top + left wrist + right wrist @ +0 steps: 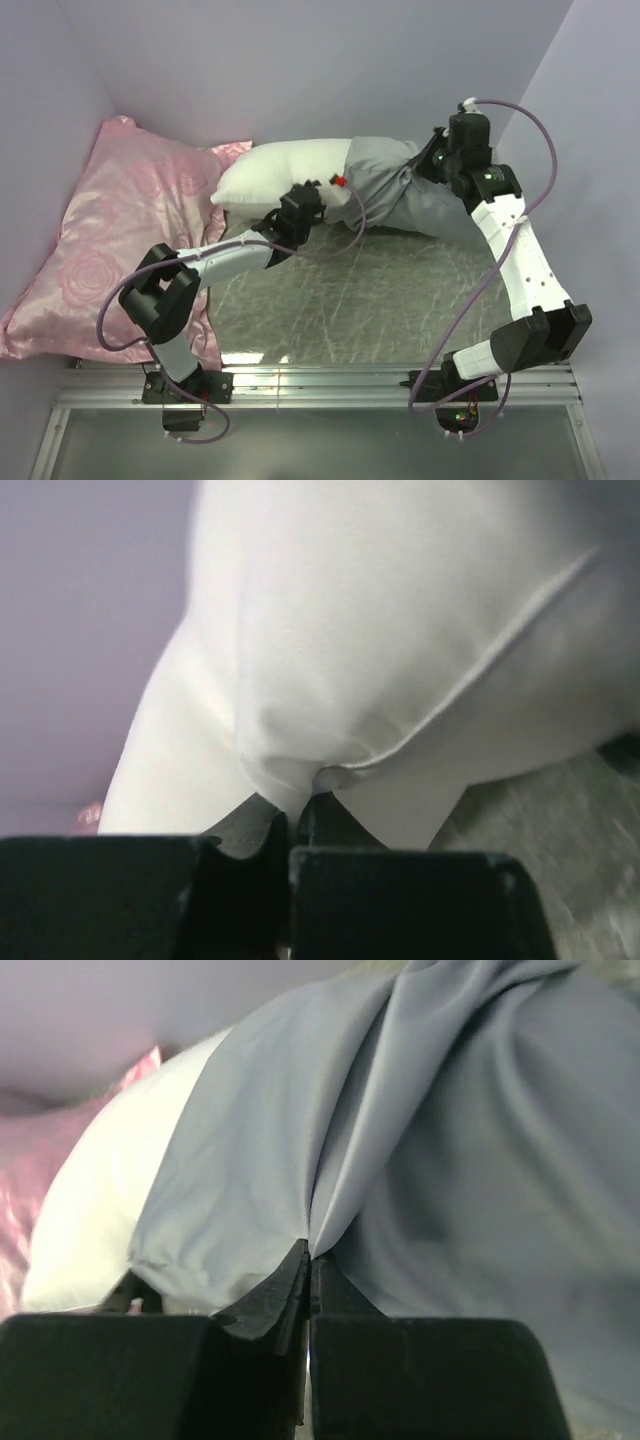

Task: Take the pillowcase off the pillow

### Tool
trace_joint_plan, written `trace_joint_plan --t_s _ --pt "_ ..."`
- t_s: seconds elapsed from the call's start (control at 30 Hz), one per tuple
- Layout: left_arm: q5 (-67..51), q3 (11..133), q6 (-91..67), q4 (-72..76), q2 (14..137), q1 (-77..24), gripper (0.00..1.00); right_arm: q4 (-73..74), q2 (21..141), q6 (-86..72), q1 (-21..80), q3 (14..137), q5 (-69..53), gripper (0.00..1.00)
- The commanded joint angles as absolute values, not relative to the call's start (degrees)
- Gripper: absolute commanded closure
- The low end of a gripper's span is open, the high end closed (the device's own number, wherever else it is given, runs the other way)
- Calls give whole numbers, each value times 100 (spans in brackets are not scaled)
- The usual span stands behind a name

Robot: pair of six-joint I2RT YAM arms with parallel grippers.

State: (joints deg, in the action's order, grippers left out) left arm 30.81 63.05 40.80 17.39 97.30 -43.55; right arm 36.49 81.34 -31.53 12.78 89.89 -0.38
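Note:
The plump white pillow lies across the back of the table, its right part still inside the grey pillowcase. My left gripper is at the pillow's near side; in the left wrist view the gripper is shut on a pinched fold of the white pillow. My right gripper is at the far right of the case. In the right wrist view the gripper is shut on a ridge of the grey pillowcase, with the white pillow showing at the left.
A shiny pink rose-patterned pillow fills the left side of the table, against the left wall. Purple walls close in the back and both sides. The table top in front is bare, grey and marble-patterned. Cables loop from both arms.

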Motion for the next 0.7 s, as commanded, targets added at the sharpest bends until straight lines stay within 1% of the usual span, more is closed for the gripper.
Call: trace_joint_plan --t_s 0.0,0.13,0.2,0.23,0.27,0.3,0.37,0.4,0.43,0.5,0.53,0.57,0.6,0.63,0.67 --pt "4523 7440 3473 1979 9747 -4008 100 3340 8094 -3252 522 9570 -217 100" --pt "5105 8207 3366 1714 9949 -3718 100 3656 8270 -3296 -174 9940 -395 100" --pt "5045 8524 3218 1345 10002 -3665 100 3700 8349 -3340 -359 10106 -562 100" --pt "5254 8630 3165 1301 10037 -3613 100 3744 8402 -3331 -439 10177 -475 100" --pt "5212 8909 2912 1109 10072 -3595 100 3796 8428 -3314 -457 10265 -475 100" --pt "5055 8999 2787 707 10046 -3586 100 3797 8455 -3313 -457 10370 -570 97" --pt "4861 9044 2698 782 9985 -3612 100 3683 8507 -3261 -309 10380 -964 84" --pt "4834 9261 2620 687 10037 -3612 100 3691 8586 -3191 -212 10563 -1010 76" --pt "4773 9420 2515 303 10089 -3647 100 3970 8778 -3103 -89 10738 -993 64" --pt "4737 9737 2339 98 10274 -3647 100 4130 8824 -2840 368 10837 -415 51" --pt "4729 9843 2277 -208 10327 -3647 100 4087 8772 -2787 456 10741 -187 42" --pt "4772 9974 2198 -411 10492 -3647 100 4035 8597 -2725 509 10627 -28 39" --pt "4746 10367 1962 -665 10607 -3639 100 3938 8491 -2699 553 10400 252 33" --pt "4659 10649 1777 -1468 10861 -3630 100 3885 8299 -2637 554 10302 272 31" --pt "4615 11105 1532 -1711 10968 -3630 100 3867 8192 -2611 545 10205 325 29"
